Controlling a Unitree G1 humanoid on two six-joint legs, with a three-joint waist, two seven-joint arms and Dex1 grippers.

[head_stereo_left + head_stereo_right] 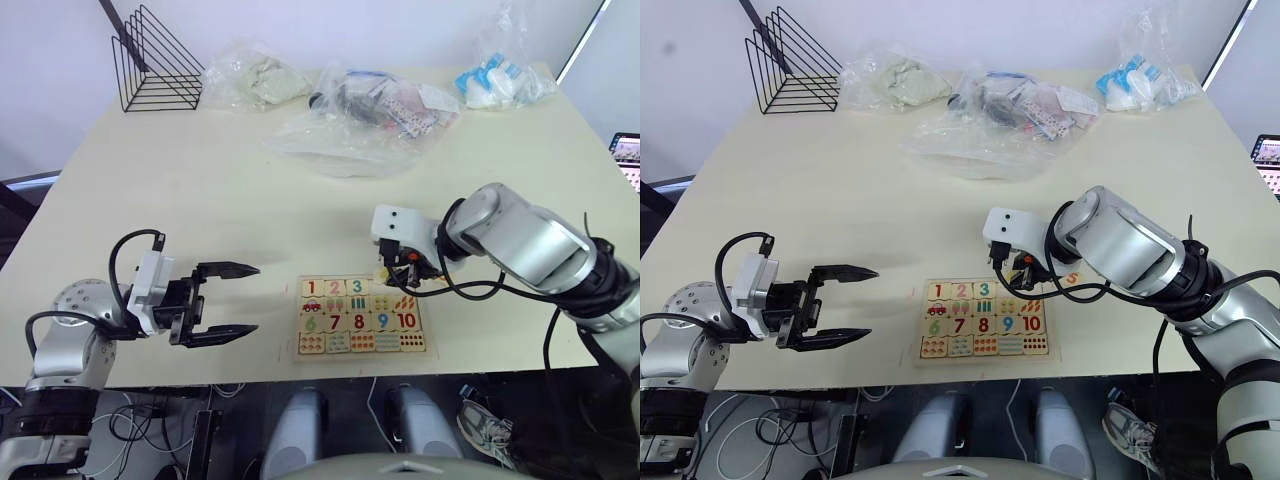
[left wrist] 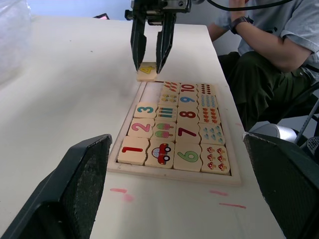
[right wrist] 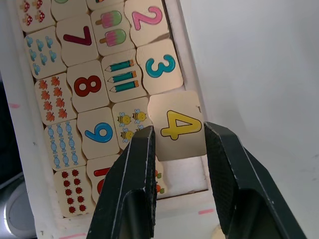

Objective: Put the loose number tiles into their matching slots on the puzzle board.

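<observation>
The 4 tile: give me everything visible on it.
The 4 tile is a small square of pale wood with rounded, slightly wavy edges and a yellow numeral 4 with a dark outline. It is held in the air above the puzzle board, near the empty slot beside the placed 3 tile. The right gripper has its fingers closed on either side of it.

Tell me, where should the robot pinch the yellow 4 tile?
Probably by two opposite side edges, coming straight down from above. The 4 tile is thin and flat, held up off the puzzle board, so only its edges offer a grip. The right gripper already hangs over it, jaws closed on it.
</observation>
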